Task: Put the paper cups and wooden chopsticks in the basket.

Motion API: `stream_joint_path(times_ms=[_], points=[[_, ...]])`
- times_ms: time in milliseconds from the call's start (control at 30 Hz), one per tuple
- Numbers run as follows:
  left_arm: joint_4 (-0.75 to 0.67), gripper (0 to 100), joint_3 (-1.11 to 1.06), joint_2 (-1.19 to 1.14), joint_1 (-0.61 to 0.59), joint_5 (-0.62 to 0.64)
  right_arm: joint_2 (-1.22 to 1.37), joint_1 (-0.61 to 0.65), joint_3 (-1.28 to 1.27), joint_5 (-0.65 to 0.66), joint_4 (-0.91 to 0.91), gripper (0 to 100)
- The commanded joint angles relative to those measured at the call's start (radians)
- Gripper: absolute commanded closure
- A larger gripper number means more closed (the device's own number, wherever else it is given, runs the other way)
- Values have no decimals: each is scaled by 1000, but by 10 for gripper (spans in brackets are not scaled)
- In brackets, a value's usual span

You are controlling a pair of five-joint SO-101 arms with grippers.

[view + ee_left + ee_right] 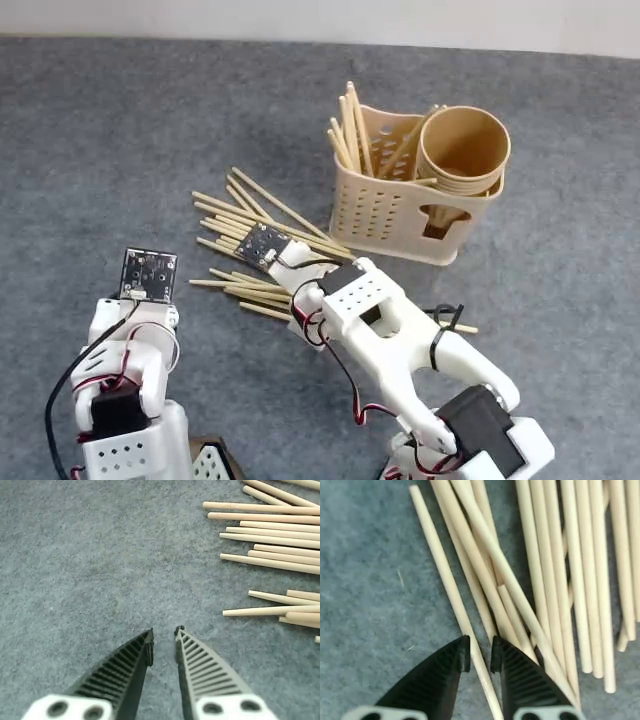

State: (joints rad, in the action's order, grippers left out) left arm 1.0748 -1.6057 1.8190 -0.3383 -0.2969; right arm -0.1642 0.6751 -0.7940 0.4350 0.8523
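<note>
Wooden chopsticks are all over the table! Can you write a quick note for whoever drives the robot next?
Left gripper: narrowly open, holding nothing, over the grey carpet beside the loose pale wooden chopsticks.
Right gripper: narrowly open, straddling one thin chopstick at the pile's edge.
Done: the stacked brown paper cups sit in the beige perforated plastic basket, and several standing chopsticks fill its other compartment.
Left: the many loose chopsticks on the carpet need to go in.

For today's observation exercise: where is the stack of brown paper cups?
In the high view, the stack of brown paper cups stands in the picture-right compartment of the cream perforated plastic basket, beside wooden chopsticks.
</note>
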Motion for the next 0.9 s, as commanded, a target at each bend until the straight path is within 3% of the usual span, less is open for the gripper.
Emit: stream_joint_path(times_ms=[0, 400, 567, 867], points=[[-20, 912, 2, 10, -12, -8, 7, 33, 33, 9, 39, 907], [-20, 912, 2, 10, -12, -8, 16, 90, 5, 9, 64, 908], [-20, 912, 2, 10, -12, -8, 7, 90, -18, 9, 41, 997], [-20, 912, 2, 10, -12, -8, 4, 84, -12, 8, 111, 992]])
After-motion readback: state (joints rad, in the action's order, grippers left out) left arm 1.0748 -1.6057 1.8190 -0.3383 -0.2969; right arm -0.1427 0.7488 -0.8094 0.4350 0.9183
